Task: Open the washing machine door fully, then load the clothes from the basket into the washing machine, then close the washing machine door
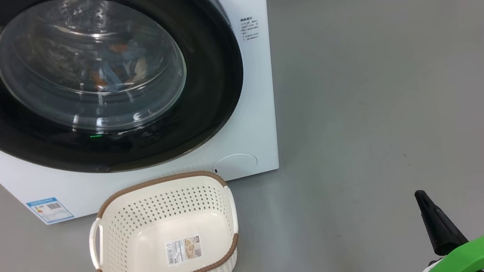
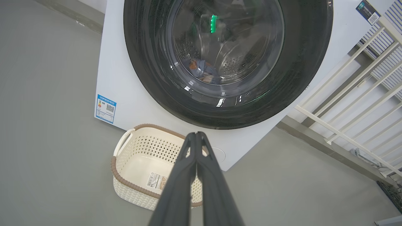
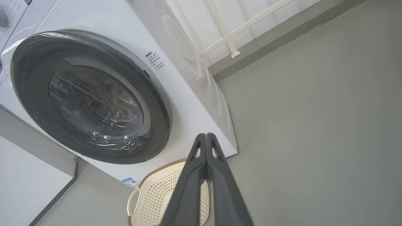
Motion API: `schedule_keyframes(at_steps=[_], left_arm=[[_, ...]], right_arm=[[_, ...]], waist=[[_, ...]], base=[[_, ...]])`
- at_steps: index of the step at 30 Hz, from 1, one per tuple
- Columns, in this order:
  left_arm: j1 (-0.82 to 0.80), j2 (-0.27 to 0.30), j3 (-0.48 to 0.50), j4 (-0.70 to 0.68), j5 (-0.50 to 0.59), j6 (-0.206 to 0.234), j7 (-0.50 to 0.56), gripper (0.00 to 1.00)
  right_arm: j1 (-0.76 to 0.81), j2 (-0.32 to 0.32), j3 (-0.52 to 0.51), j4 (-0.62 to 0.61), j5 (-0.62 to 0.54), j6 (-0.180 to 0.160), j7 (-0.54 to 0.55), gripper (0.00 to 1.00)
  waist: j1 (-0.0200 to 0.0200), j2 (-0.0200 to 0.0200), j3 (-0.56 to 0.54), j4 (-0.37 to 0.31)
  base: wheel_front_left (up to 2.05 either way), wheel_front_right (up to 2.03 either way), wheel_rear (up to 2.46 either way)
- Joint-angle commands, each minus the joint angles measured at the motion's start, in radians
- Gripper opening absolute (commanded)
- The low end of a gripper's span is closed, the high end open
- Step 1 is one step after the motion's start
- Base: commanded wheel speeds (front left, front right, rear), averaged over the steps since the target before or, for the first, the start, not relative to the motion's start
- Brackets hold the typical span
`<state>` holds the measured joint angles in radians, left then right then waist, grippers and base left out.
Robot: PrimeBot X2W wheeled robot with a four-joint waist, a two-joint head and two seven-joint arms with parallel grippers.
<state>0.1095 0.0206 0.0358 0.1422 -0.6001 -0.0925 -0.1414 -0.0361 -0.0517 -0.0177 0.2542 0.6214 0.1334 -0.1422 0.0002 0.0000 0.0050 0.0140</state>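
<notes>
Head view: we see soft clothes point(image 1: 121, 67) behind the stiff shut door point(image 1: 212, 63), left hand point(image 2: 196, 135) and right hand point(image 3: 205, 135) pinched closed, empty.

Head view looks down, close, at washer point(image 1: 261, 104) and basket point(image 1: 161, 205); both wrist views face these from either side.
</notes>
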Motion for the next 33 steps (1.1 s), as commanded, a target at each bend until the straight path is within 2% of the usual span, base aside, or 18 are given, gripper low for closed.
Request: schedule_keyframes(at_steps=[1,33], left_arm=[[-0.046,0.014,0.018,-0.017,-0.027,-0.01,0.005,0.0],[-0.109,0.02,0.04,0.027,-0.385,-0.02,0.096,0.0]], right_arm=[[-0.036,-0.002,-0.002,-0.022,0.027,-0.001,0.005,0.0],[-0.049,-0.001,-0.037,-0.017,0.378,-0.002,0.097,0.0]], waist=[[-0.0001,0.0,0.0,0.0],[-0.0002,0.0,-0.001,-0.005]], base=[[0.0,0.0,0.0],[0.0,0.0,0.0]])
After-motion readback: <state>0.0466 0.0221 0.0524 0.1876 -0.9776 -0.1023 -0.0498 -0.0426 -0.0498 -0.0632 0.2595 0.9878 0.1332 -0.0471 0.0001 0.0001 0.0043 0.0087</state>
